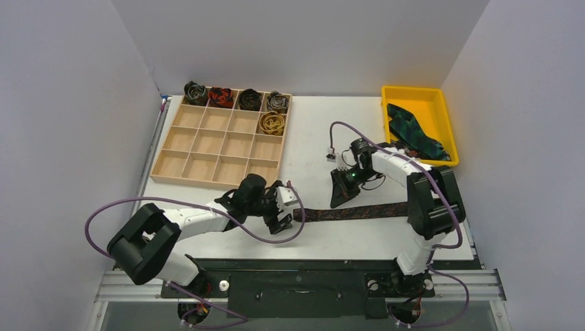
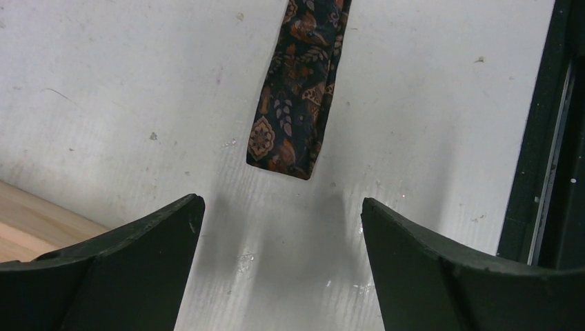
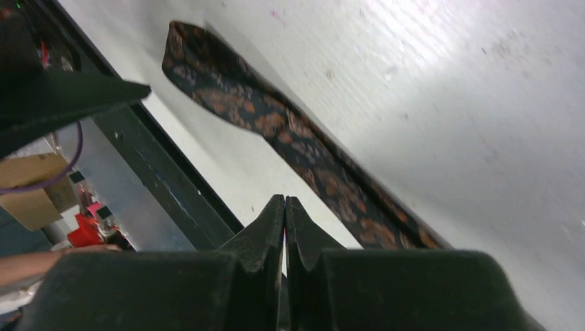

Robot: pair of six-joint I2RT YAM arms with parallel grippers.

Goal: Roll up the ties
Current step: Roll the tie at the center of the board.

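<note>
Nearest the lens, the left gripper (image 2: 283, 227) is seen spread wide with nothing between its fingers, only bare table (image 2: 103, 103) below. The tie (image 2: 293, 103) is laid flat. Its narrow end lies just ahead of that gap, untouched. Its length is stretched along the near part of the table towards the right arm's base. The right gripper (image 3: 285, 207) is closed tip to tip and empty, and is held just beside the tie's middle, not pressing it.

Further out, five rolled ties (image 1: 249, 100) are seated in the wooden tray (image 1: 207, 145). A green-blue tie (image 1: 414, 131) is left in the yellow bin (image 1: 414, 89).

Risks, judged:
- The end may be shoved along the slick table instead of pinched.
- A skewed coil is likely if the end is caught off-centre.
- With the far length unpinned, the whole strip could be dragged.
- The left arm's cable (image 1: 262, 234), looped near the tie end, could snag it.
</note>
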